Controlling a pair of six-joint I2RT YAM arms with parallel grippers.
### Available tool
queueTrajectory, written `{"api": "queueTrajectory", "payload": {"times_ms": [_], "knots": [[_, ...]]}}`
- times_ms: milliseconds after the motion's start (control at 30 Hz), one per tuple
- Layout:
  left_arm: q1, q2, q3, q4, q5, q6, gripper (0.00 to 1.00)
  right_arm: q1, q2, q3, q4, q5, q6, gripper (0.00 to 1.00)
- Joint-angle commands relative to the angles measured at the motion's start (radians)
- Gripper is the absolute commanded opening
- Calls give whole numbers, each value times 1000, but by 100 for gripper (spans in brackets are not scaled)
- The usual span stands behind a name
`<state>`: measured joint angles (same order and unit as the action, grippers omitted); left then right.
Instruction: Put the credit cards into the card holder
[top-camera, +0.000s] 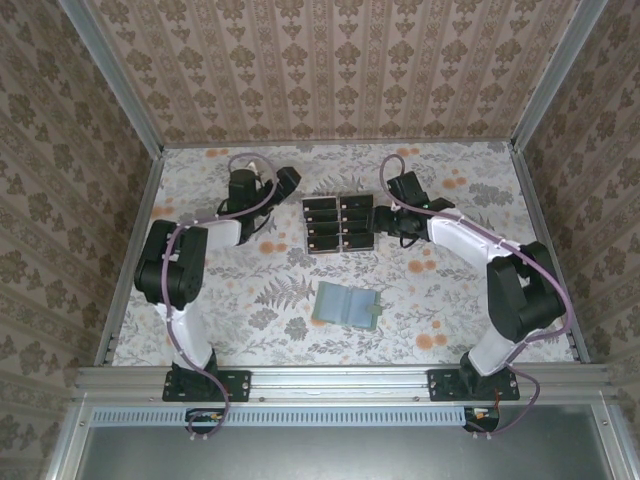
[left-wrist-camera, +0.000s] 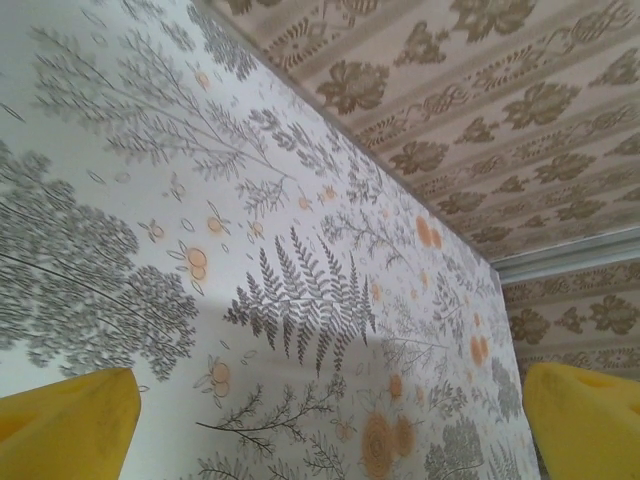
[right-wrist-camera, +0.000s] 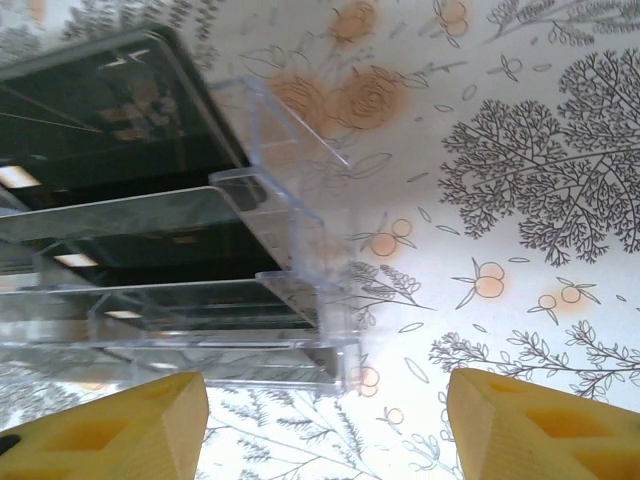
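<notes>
Several black credit cards (top-camera: 339, 221) stand in the tiers of a clear plastic rack (top-camera: 340, 250) at mid-table; in the right wrist view the credit cards (right-wrist-camera: 100, 110) sit behind the rack's clear steps (right-wrist-camera: 290, 300). The sage-green card holder (top-camera: 345, 305) lies flat, nearer than the rack. My right gripper (top-camera: 384, 222) is at the rack's right side; the right gripper (right-wrist-camera: 330, 430) stands open, its yellow fingers (right-wrist-camera: 130, 430) bare, with the rack's corner just ahead. My left gripper (top-camera: 284, 181) is left of the rack, and the left gripper (left-wrist-camera: 330, 430) is wide open over bare cloth.
A floral cloth (top-camera: 440, 300) covers the table, with patterned walls (top-camera: 330, 70) on three sides and a metal rail (top-camera: 340, 380) at the near edge. The left arm's elbow (top-camera: 170, 265) rises at the left, the right arm's elbow (top-camera: 525, 285) at the right.
</notes>
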<state>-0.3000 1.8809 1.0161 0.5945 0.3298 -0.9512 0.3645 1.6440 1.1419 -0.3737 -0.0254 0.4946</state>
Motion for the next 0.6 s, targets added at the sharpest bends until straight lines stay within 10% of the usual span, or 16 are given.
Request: {"api": "queueTrajectory", "payload": {"times_ms": [0, 567], "knots": [[28, -75, -41, 28, 37, -18, 100, 11, -56, -6, -32, -79, -50, 65], [105, -581, -230, -618, -63, 200, 100, 235, 174, 353, -249, -94, -662, 56]]}}
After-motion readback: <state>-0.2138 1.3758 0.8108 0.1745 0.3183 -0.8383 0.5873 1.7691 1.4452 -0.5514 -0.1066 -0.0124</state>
